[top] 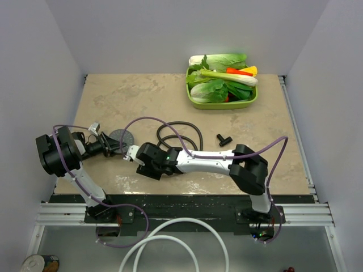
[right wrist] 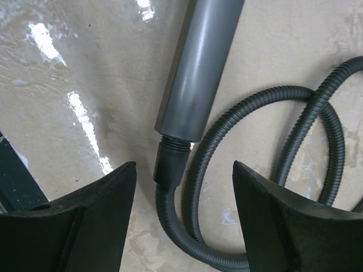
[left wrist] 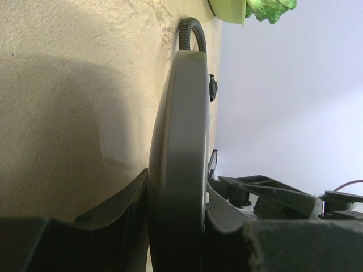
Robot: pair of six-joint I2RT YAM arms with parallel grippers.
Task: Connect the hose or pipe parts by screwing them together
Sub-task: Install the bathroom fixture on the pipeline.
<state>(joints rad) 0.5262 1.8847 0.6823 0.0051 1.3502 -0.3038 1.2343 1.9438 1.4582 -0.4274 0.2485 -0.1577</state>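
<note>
1. My left arm (top: 82,181) rises from its base at the near edge, folds at the elbow far out on the left, then reaches rightward and low.
2. Its wrist is rolled over, so the left gripper (left wrist: 176,226) lies on its side. Its fingers (left wrist: 113,226) are clamped against the two faces of the shower head (left wrist: 178,141).
3. My right arm (top: 204,163) bends at its elbow on the right and stretches the forearm leftward across the front.
4. The right gripper (right wrist: 184,175) points down with its jaws apart, and the fingers (right wrist: 91,226) touch nothing that I can see.
5. From above, the two grippers sit near each other; I cannot tell whether they touch.
</note>
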